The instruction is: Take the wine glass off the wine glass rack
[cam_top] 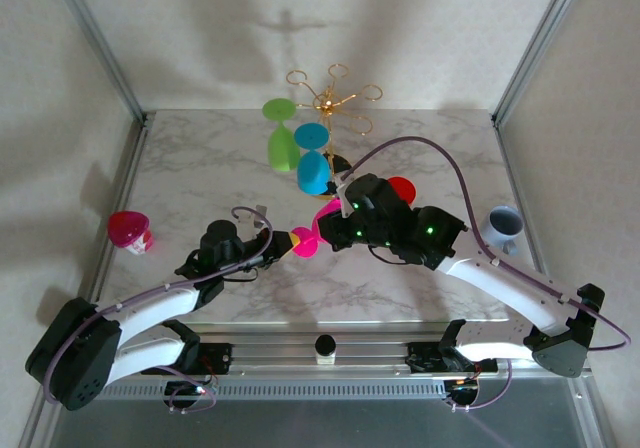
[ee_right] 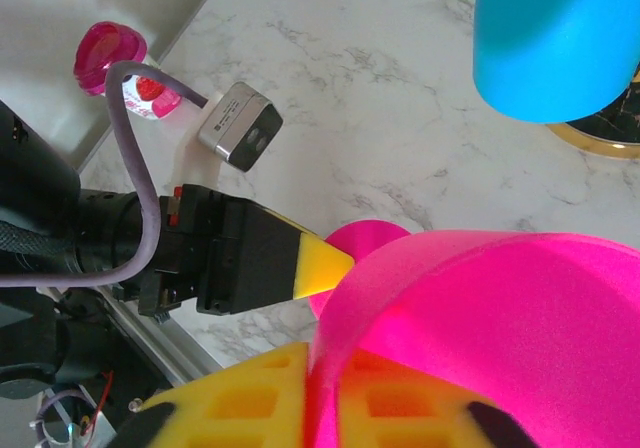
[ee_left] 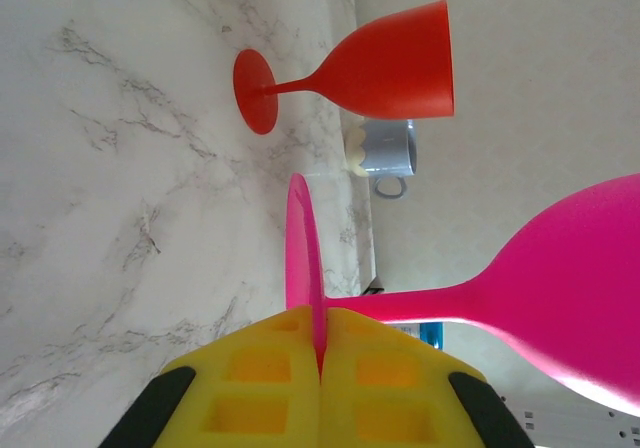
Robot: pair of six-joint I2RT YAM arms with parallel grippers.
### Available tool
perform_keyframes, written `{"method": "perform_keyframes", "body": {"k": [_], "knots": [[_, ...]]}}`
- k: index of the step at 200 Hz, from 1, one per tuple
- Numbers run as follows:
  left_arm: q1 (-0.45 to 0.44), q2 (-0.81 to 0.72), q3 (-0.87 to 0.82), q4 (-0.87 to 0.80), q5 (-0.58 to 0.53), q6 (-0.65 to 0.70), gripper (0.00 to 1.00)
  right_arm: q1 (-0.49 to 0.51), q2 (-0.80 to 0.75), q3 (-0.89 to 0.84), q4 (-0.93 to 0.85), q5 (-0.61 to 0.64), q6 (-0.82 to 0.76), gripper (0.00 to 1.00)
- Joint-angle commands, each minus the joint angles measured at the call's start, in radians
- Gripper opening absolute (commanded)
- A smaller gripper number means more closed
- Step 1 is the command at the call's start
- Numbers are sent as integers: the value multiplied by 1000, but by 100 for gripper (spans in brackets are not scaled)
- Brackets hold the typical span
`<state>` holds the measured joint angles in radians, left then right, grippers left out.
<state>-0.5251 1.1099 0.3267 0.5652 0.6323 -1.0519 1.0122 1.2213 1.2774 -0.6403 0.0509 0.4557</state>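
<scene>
wine glass [ee_left: 560,288]: left pincer [ee_left: 321,333] on foot, right pincer [ee_right: 318,368] on rim

1. Top view: bright, soft, even light. The wine glass rack [cam_top: 328,96] throws a faint, smeared shadow on the back wall [cam_top: 450,28], upper centre.
2. Left wrist view: the tabletop [ee_left: 120,168] is sharp and the left fingers [ee_left: 250,393] at the bottom edge are soft. White glare streaks the pink wine glass [ee_left: 570,288], lower right.
3. Right wrist view: the pink bowl and the blue wine glass [ee_right: 550,38], close to the lens, are blurred.
</scene>
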Motion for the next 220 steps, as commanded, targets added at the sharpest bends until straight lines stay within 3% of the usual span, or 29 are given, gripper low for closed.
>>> {"method": "perform_keyframes", "body": {"k": [1,12,65,151,188,220], "knots": [[16,-1,0,35,-10,-6,0,-5,0,15,-2,12,7,5],[17,-1,2,29,-11,-5,0,-5,0,15,-2,13,7,0],[20,-8,13,-7,-22,3,0,-5,-9,1,11,27,13,0],[31,-45,37,-114,-72,37,17,-4,-13,-7,1,65,14,0],[36,-74,67,-216,-110,84,24,-5,-6,-5,-23,100,12,0],[37,-106,129,-416,-182,166,24,-5,22,8,-61,128,18,0]]}}
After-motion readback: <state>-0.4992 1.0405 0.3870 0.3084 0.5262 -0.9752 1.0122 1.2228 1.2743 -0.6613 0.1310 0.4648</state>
